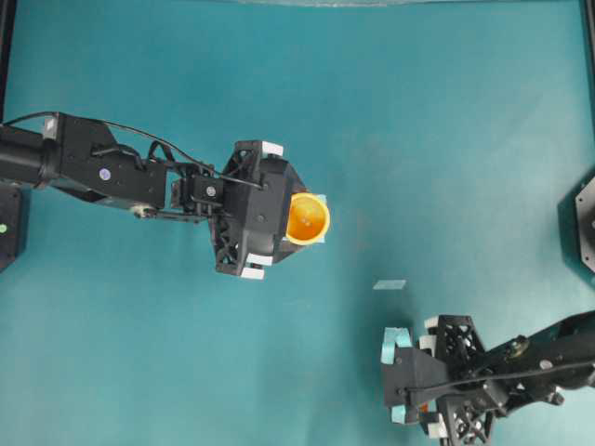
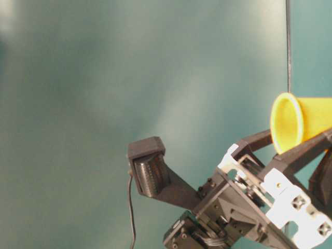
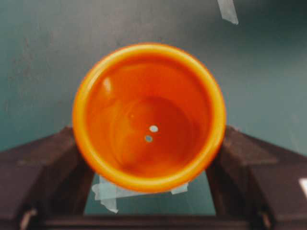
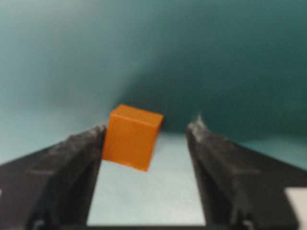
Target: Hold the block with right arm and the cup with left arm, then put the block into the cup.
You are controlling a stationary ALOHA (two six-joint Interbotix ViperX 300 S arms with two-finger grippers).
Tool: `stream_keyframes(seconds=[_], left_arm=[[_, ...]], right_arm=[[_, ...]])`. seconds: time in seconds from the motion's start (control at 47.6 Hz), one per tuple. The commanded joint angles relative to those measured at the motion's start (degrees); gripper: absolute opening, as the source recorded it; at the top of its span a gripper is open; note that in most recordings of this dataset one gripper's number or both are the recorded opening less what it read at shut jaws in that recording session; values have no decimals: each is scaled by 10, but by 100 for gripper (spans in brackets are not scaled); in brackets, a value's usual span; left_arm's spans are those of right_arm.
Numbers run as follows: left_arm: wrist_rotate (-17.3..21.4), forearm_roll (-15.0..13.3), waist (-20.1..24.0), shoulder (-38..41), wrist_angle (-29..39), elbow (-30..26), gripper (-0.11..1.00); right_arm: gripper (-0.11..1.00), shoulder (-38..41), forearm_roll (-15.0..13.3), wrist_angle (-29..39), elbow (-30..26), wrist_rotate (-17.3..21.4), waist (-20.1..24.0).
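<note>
The yellow-orange cup faces the left wrist camera with its dark orange inside empty. My left gripper is shut on it, with a black finger pressing each side. Overhead, the cup sits just ahead of the left gripper at centre left. From table level the cup is raised and tilted, mouth to the left. The small orange block lies on the table between the fingers of my open right gripper. It touches the left finger, with a clear gap to the right one. Overhead, the right gripper covers the block.
A pale tape mark lies on the teal table between the two arms. Another tape mark shows below the cup. The block rests on the teal table. A black mount stands at the right edge.
</note>
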Motion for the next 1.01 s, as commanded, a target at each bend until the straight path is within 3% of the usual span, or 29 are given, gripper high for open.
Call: stream_keyframes(seconds=[0.0,0.084,0.168,0.336,0.672,0.819,0.987], left_arm=[[2,1,-1,-9,-2,-9,68],[2,1,-1,-9,-2,-9,68],[2,1,-1,-9,-2,-9,68],[2,1,-1,-9,-2,-11,68],[2,1,-1,-8,-2,-11,68],[2,1,-2,-7,-2,-12,68],[2,1,-1,-7,-3,-12,68]], right_arm=[[63,-10,-3,4,-9,0,3],[54,-11,-5,10,-7,0,3],[38,-18,-22,10,-8,-2,0],[38,-64,-98,21,-11,-2,-41],[38,-165,-236,24,-23,-4,-221],[38,-163,-258,-9,-34,-4,-280],[38,-158,-264,-44,-42,-6,-307]])
